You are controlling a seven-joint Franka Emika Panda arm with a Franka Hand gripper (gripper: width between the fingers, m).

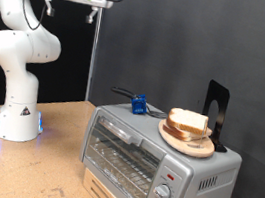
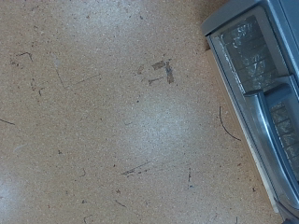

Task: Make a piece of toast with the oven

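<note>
No legible txt or nos. anywhere

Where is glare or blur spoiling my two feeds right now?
Exterior view: evenly lit and sharp; the tool hangs high against the black backdrop, and the oven door shows mild reflections. Wrist view: pale glare patches on the table, slightly soft; reflections on the oven's glass only partly hide its interior. The piece of toast looks clear.

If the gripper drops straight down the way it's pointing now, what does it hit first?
Most likely the bare wooden table. The gripper hangs high at the exterior view's top, and the wrist view looks mostly onto tabletop, with the oven only along one edge. The piece of toast sits off that line, though depth is uncertain.
</note>
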